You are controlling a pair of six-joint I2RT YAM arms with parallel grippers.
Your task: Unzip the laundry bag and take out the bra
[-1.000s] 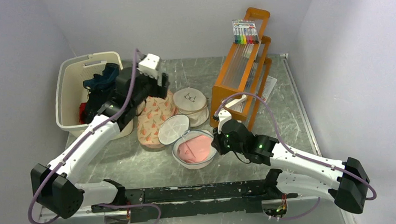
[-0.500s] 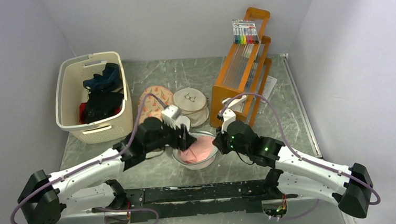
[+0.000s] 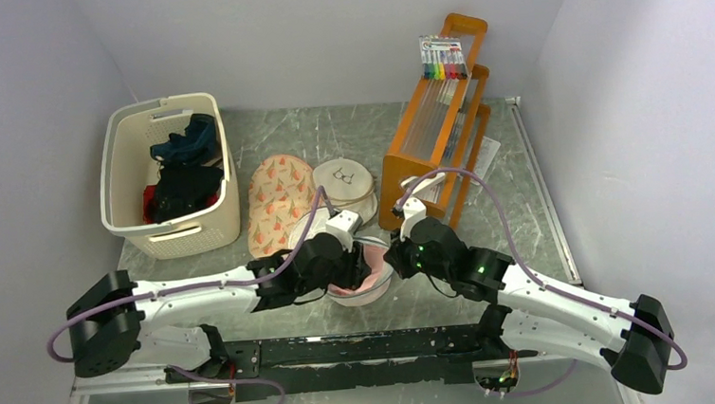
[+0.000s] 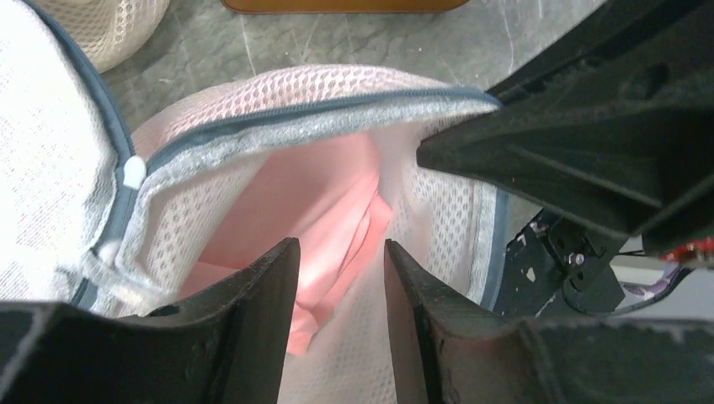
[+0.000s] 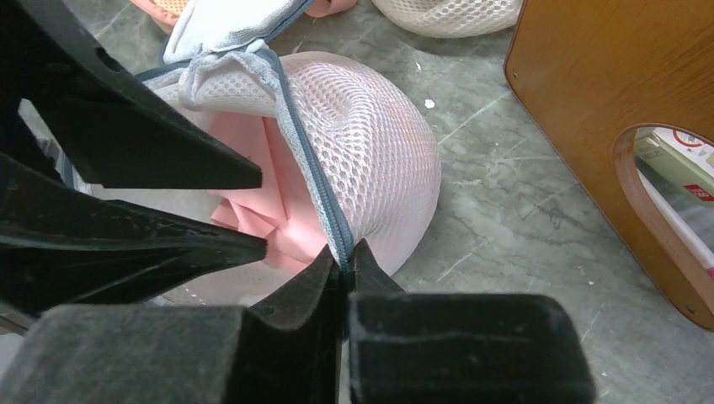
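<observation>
1. Near the front middle of the worktop [image 3: 320, 129], between the 2 arms, sits the laundry bag [image 4: 337, 84]. It is a white mesh dome with a grey zipper rim, and its mouth gapes open.
2. Inside it lies the bra [image 4: 324, 194], pink folded fabric that shows through the opening in both wrist views.
3. The bag's mesh lid flap [image 4: 42, 126] is turned back toward the left arm's side, and a white zipper pull [image 4: 132, 172] sits on the rim there.
4. The left gripper [image 4: 339, 248] hangs over the open mouth with its fingers [image 4: 253, 311] apart and pink fabric showing in the gap between them. Whether they touch the fabric cannot be told.
5. The right gripper [image 5: 345, 252] has its fingers pressed together on the grey rim at the side of the bag nearest the right arm, with the zipper tape pinched between the tips.
6. Behind the bag, a peach patterned bag [image 3: 273, 203] and a beige bag with a glasses print [image 3: 345, 186] lie just beside each other.
7. At the far left stands a cream basket [image 3: 119, 171] holding dark clothes.
8. At the far right stands an orange rack [image 3: 426, 150] with a pack of markers [image 3: 442, 58] on top.
</observation>
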